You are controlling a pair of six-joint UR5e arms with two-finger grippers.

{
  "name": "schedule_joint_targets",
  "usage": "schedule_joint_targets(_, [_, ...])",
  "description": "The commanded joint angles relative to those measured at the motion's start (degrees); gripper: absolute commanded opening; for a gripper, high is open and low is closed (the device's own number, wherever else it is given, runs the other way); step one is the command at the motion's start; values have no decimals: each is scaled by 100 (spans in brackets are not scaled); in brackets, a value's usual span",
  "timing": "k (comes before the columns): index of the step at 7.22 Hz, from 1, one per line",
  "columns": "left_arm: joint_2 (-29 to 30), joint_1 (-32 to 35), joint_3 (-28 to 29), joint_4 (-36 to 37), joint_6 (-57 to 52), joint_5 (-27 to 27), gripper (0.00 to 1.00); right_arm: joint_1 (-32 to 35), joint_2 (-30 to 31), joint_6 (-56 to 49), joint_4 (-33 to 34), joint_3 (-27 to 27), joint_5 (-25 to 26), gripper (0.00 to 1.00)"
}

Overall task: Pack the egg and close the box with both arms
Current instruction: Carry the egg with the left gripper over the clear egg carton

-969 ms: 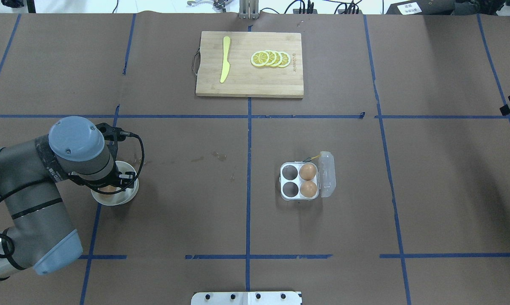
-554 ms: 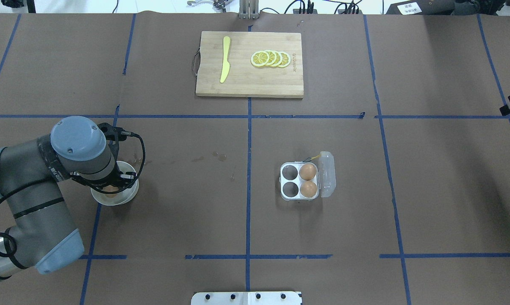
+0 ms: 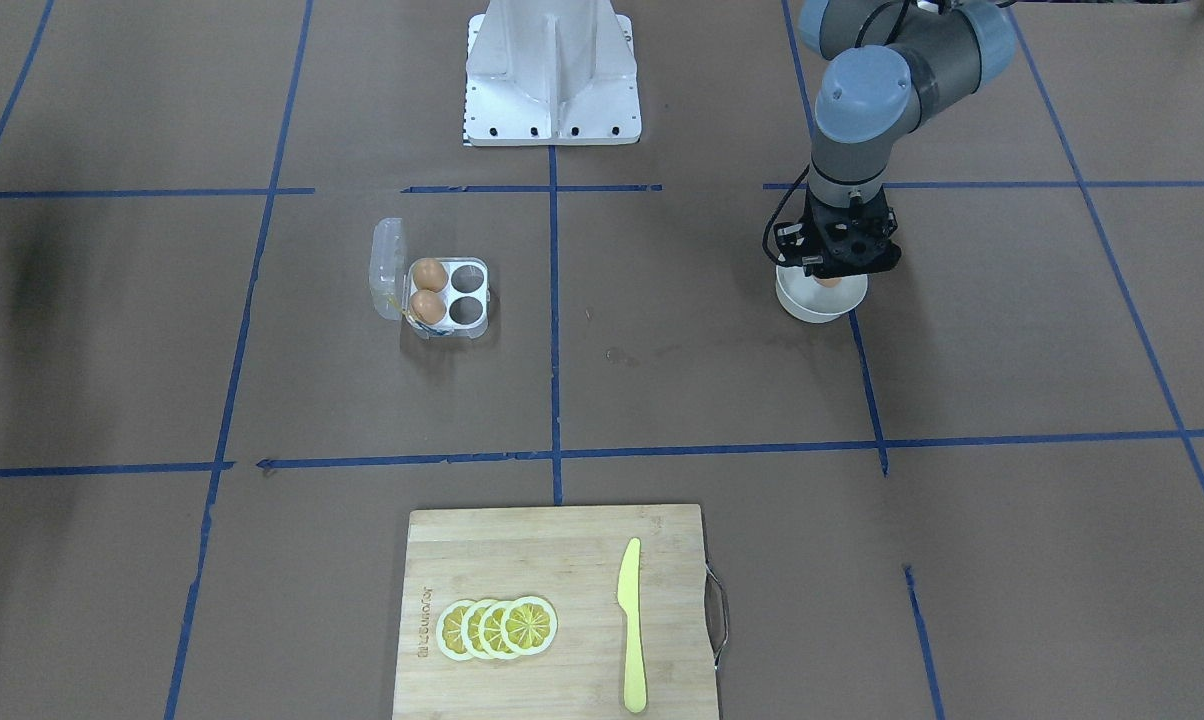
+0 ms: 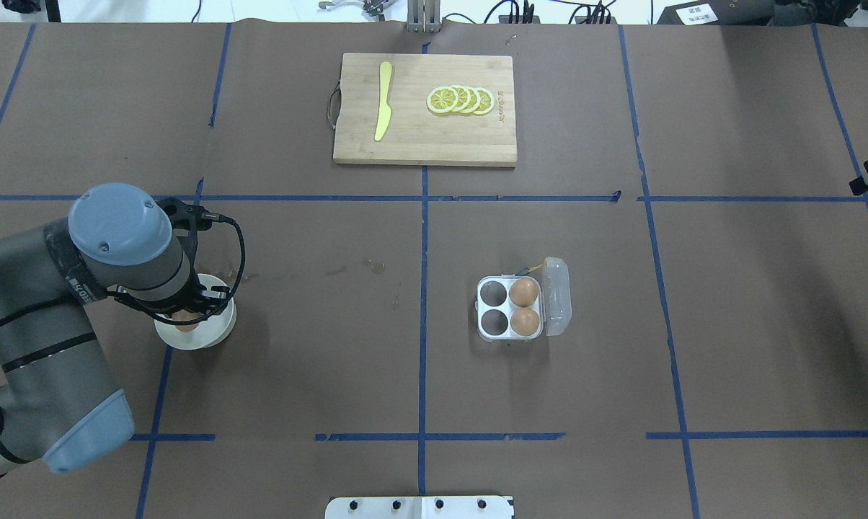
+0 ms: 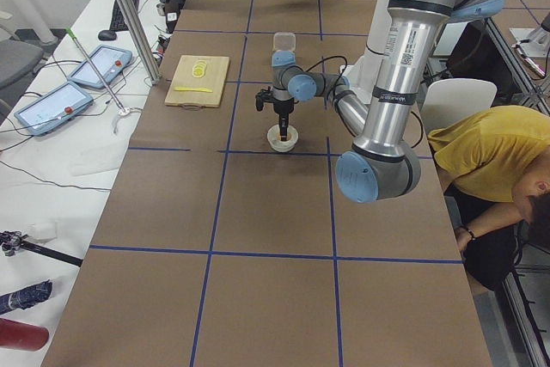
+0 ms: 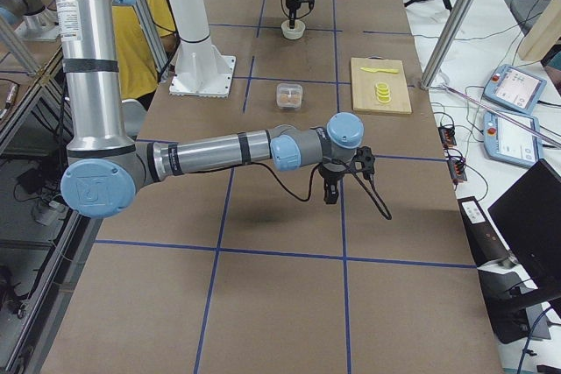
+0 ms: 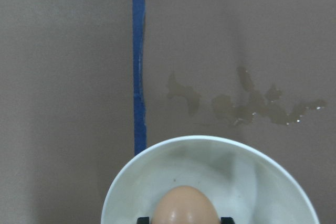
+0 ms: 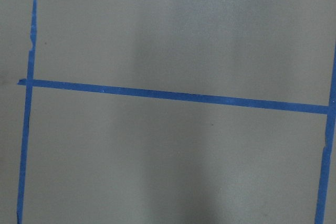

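The clear box [image 4: 507, 308] sits right of the table's middle with its lid [image 4: 558, 297] open to the right. Two tan eggs [image 4: 524, 292] fill its right-hand cups and the two left cups are empty. It also shows in the front-facing view [image 3: 467, 292]. My left gripper [image 4: 187, 316] hangs over the white bowl [image 4: 216, 333] at the left, shut on a third egg [image 7: 185, 205], which shows between the black fingertips [image 7: 227, 220] in the left wrist view. My right gripper [image 6: 331, 192] hovers over bare table far to the right; I cannot tell whether it is open or shut.
A wooden cutting board [image 4: 419, 140] with a yellow knife [image 4: 383, 101] and lemon slices [image 4: 461, 99] lies at the far middle. The white pedestal [image 3: 552, 80] stands at the robot's edge. A person in yellow [image 5: 490, 161] sits beside the table.
My left arm's wrist has shifted up and to the left in the overhead view, over the bowl, with the egg still between the fingers. The box and its eggs have not moved.
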State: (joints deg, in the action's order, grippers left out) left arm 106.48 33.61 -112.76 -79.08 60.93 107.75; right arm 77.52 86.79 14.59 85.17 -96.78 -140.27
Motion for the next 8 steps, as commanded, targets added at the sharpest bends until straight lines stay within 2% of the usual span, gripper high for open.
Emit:
schedule_joint_targets(1, [573, 76, -238, 542, 146, 9, 0, 0, -4, 0, 0, -7, 0, 100])
schedule_joint_targets(3, [1407, -38, 199, 403, 341, 26, 0, 0, -13, 0, -9, -16, 0, 100])
schedule_joint_targets(5, [2015, -283, 849, -550, 402, 27, 0, 0, -13, -9, -9, 2, 0, 100])
schedule_joint_targets(7, [2227, -599, 1306, -1868, 753, 18, 0, 0, -13, -9, -9, -7, 0, 100])
schedule_joint_targets(8, [2655, -740, 1675, -2013, 737, 9, 0, 0, -13, -9, -9, -16, 0, 100])
